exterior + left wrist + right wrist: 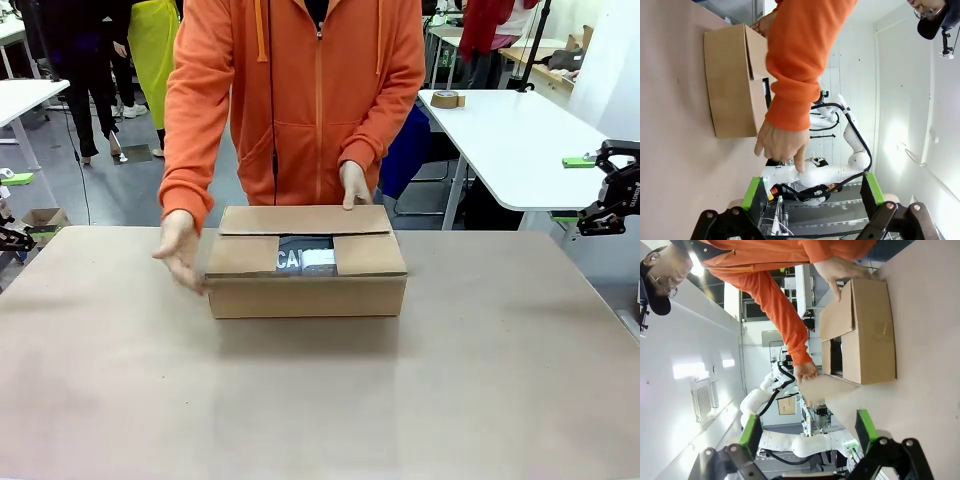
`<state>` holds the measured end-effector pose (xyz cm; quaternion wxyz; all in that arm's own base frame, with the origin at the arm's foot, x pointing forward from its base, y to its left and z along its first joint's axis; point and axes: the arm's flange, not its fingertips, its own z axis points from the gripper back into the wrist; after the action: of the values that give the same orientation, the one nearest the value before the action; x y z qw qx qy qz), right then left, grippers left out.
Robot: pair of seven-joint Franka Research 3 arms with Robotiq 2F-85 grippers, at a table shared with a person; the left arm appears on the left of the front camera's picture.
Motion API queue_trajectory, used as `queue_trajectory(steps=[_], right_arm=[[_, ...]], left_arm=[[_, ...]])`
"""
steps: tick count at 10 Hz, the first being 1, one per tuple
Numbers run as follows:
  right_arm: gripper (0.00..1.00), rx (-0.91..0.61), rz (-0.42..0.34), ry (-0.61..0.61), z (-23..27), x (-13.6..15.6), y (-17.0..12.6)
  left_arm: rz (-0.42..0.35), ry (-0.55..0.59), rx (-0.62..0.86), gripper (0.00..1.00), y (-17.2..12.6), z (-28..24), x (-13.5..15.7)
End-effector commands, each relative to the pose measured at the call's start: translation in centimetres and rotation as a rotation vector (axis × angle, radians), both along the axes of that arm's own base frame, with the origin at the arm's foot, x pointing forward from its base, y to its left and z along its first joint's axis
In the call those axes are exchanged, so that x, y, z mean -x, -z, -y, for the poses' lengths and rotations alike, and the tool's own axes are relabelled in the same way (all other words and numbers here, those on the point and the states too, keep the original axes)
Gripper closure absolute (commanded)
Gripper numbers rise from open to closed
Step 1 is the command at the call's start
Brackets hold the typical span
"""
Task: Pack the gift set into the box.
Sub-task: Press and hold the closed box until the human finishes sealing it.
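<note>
The left gripper [812, 196] hangs released and empty at left, as a person in an orange hoodie [300, 90] sets one hand [180, 250] at the left end of the box [306, 295], mid-table, flaps part-folded over the gift set [304, 260] inside, the other hand [354, 185] on the far flap; at right, the right gripper [808, 434] gapes, holding nothing

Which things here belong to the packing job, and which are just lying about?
On the job: the box, flaps partly closed; the gift set inside it; the person's hand on its far flap.
Lying about: tape roll on the far white table.
</note>
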<state>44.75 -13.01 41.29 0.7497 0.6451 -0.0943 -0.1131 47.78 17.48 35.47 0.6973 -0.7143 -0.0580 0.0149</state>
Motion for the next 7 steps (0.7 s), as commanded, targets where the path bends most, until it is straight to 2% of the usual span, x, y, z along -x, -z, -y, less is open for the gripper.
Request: queue_trajectory(steps=[1, 7], right_arm=[[0.00, 0.011, 0.022, -0.019, 0.17, 0.21, 0.03], [0.00, 0.011, 0.022, -0.019, 0.17, 0.21, 0.03]], left_arm=[[0.019, 0.000, -0.010, 0.00, -0.02, 0.37, 0.44], [0.019, 0.000, -0.010, 0.00, -0.02, 0.37, 0.44]])
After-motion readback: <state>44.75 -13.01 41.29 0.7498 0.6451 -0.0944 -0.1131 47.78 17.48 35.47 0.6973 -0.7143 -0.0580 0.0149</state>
